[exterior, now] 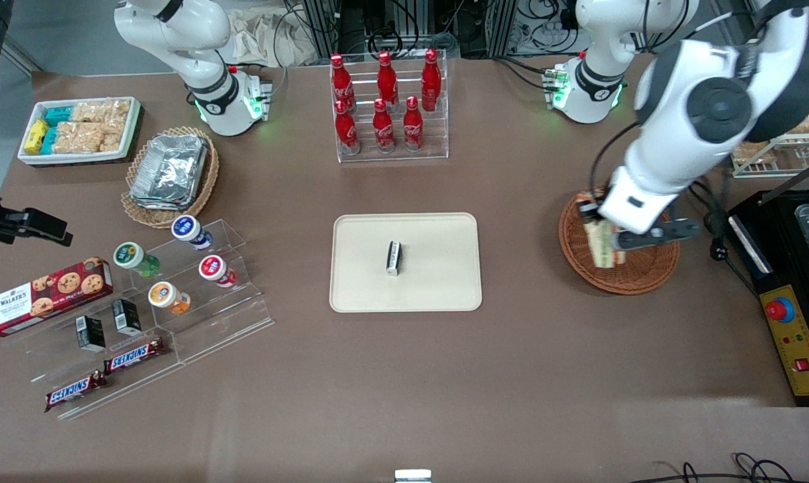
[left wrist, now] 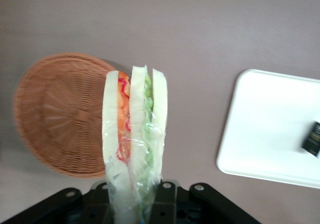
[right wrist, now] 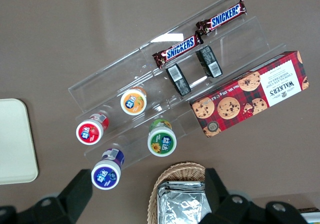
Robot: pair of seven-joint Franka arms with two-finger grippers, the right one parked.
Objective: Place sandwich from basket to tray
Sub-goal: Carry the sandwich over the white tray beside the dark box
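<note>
My left gripper (exterior: 604, 243) is shut on the sandwich (exterior: 600, 245) and holds it above the reddish-brown wicker basket (exterior: 636, 272). In the left wrist view the sandwich (left wrist: 134, 134) is a plastic-wrapped wedge of pale bread with orange, red and green filling, clamped between the fingers of the gripper (left wrist: 134, 201). The basket (left wrist: 60, 114) lies empty below it. The cream tray (exterior: 438, 268) lies at the table's middle, toward the parked arm's end from the basket, and also shows in the left wrist view (left wrist: 265, 129). A small black-and-white packet (exterior: 394, 257) lies on it.
A clear rack of red cola bottles (exterior: 388, 100) stands farther from the front camera than the tray. A black control box with a red button (exterior: 790, 329) sits at the working arm's end. Snack shelves (exterior: 156, 302), a foil-container basket (exterior: 170, 171) and a white bin (exterior: 79, 129) lie toward the parked arm's end.
</note>
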